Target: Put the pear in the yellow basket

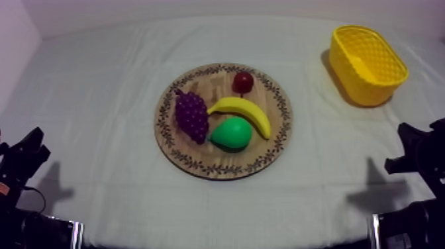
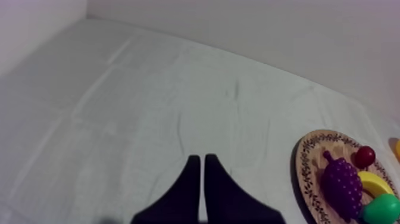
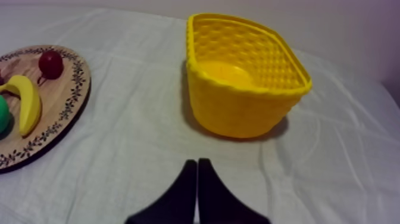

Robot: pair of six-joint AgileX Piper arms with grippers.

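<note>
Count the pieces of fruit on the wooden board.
4, all on the board: grapes at its left, small red fruit at the far rim, banana across the middle, pear in front of it. None seems hidden.

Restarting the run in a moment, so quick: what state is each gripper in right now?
Left gripper: closed, holding nothing.
Right gripper: closed, holding nothing.

Top cam hangs over the near edge of the table [image 1: 99, 99], slanting down on the whole cloth. Both wrist cams ride low, facing the far edge — left one beside the board [image 2: 309, 167], right one close to the basket [image 3: 238, 113] — sharing that board.
</note>
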